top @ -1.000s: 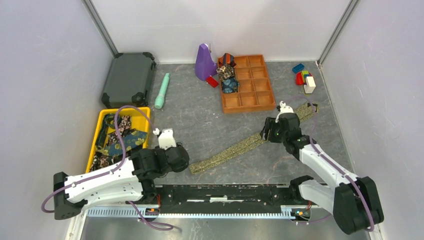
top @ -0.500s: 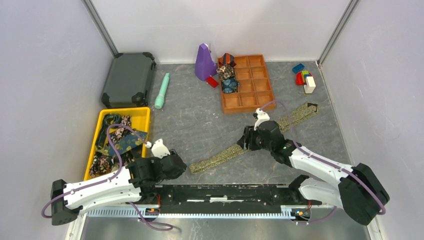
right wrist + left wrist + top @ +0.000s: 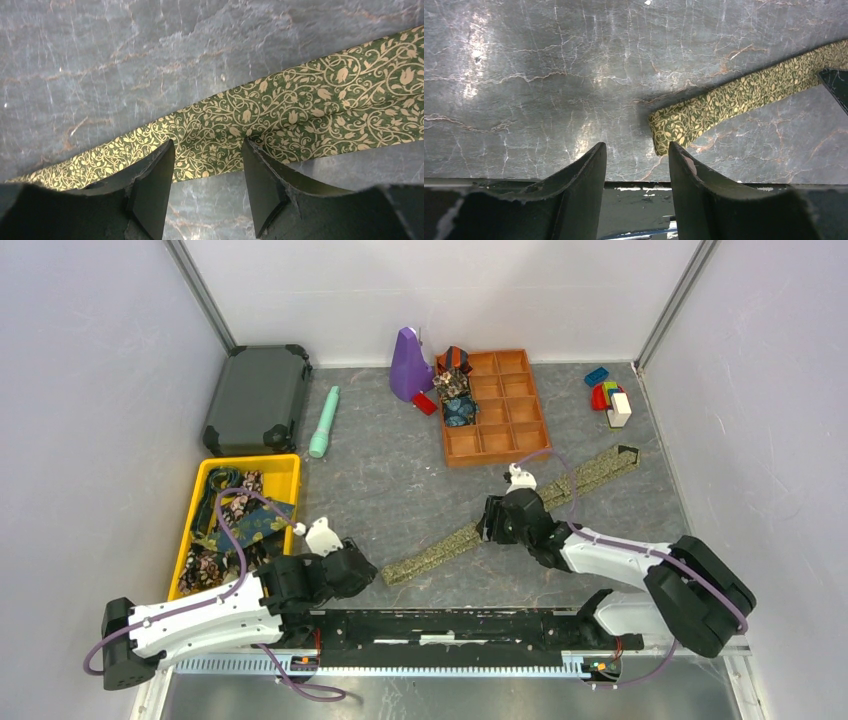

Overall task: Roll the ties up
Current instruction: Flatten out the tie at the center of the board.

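The tie [image 3: 440,552] lies flat, ready to roll from its seven o'clock end. The left gripper [image 3: 636,147] and right gripper [image 3: 207,142] gape, empty.

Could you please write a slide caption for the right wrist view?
The open right claw touches the green-gold tie, which lies flat on the grey table.
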`<state>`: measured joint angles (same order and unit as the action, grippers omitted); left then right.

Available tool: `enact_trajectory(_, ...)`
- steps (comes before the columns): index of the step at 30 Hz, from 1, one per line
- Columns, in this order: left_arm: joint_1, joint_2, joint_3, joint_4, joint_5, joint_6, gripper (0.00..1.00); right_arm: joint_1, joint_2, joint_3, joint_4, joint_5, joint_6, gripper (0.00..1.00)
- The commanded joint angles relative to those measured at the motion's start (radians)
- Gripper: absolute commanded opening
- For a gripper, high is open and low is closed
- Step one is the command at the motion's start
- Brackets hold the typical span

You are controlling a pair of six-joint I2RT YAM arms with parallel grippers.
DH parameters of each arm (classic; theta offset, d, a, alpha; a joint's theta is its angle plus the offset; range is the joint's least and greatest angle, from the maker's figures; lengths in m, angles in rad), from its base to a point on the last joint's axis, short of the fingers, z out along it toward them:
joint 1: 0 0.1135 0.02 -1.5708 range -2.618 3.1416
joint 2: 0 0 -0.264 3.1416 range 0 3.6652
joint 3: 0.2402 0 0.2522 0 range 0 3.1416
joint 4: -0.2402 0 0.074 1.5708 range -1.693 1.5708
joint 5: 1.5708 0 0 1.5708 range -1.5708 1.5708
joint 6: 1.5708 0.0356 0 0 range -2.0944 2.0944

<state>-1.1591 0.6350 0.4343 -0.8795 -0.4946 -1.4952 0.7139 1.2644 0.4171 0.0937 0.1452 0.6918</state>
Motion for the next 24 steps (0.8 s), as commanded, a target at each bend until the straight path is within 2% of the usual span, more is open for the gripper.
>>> enact_trajectory(1,-0.004,0.010,-0.003,0.053,-0.025,-0.027,0.55,-0.012,0.067,-0.005,-0.010,0.106,-0.001,0.60)
enact_trajectory(6,-0.005,0.030,0.009,0.075,-0.038,-0.009,0.55,-0.034,0.084,0.008,-0.005,0.114,-0.025,0.60)
enact_trajectory(11,-0.004,0.040,0.030,0.076,-0.075,0.034,0.55,-0.034,0.029,0.009,-0.030,0.062,-0.041,0.59)
enact_trajectory(15,-0.002,0.077,0.132,0.092,-0.150,0.225,0.54,-0.034,-0.049,0.006,-0.064,0.032,-0.058,0.59)
enact_trajectory(18,0.018,0.171,0.228,0.118,-0.182,0.357,0.54,-0.033,-0.113,0.008,-0.091,0.035,-0.072,0.60)
enact_trajectory(21,0.067,0.291,0.312,0.238,-0.089,0.540,0.53,-0.033,-0.177,-0.011,-0.161,0.059,-0.078,0.59)
enact_trajectory(24,0.137,0.458,0.386,0.346,0.048,0.679,0.50,-0.031,-0.233,-0.060,-0.190,0.084,-0.078,0.53)
